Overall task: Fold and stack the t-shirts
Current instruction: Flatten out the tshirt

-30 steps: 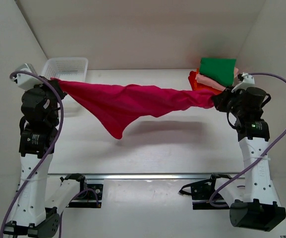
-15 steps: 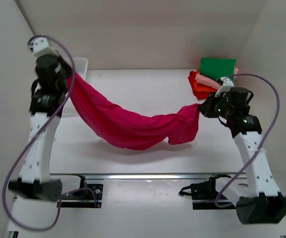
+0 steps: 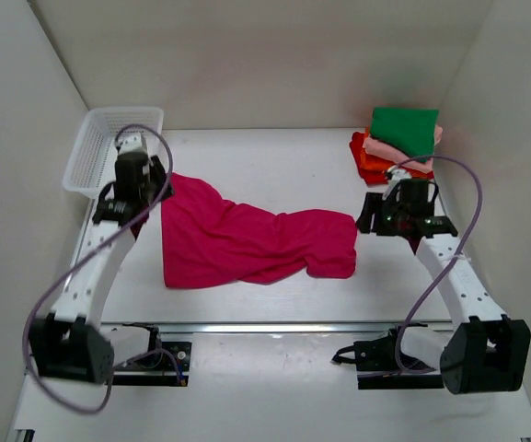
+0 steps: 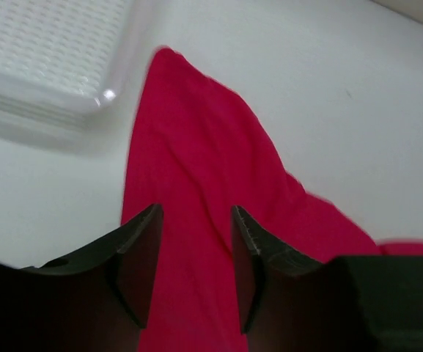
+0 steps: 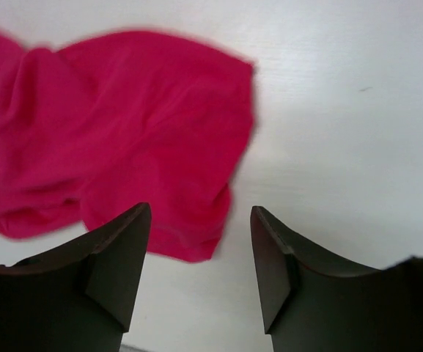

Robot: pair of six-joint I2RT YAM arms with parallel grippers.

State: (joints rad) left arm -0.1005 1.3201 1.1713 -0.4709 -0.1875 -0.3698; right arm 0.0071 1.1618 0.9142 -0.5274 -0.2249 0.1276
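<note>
- Closest in, the magenta shirt [image 3: 247, 244] lay rumpled on the desk [image 3: 283, 170], about mid-desk and stretched left to right. It wasn't folded at all. The left part was broad and fairly flat, and the right end was bunched up.
- The left pincer [image 3: 162, 187] was right at the shirt's far-left corner. In the wrist view its jaws were parted a moderate way with nothing between them, only cloth underneath.
- The right pincer [image 3: 364, 219] was just beside the shirt's right end, well above the desk. Its jaws were spread wider than the left's and weren't gripping anything either. Its wrist view showed the shirt's edge below and bare desk off to the right.
- So neither arm had hold of the shirt; it was lying loose.
- Further back on the right, the stack [image 3: 385, 152] of folded shirts sat near the back corner. The green shirt [image 3: 403, 129] was on top, light pink under it, then orange and red at the bottom. It was a bit fanned out rather than squared up, and well apart from the magenta shirt.
- Far back left, the white mesh basket [image 3: 95, 152] sat by the left wall, near the shirt's corner. As far as I could tell they weren't touching.
</note>
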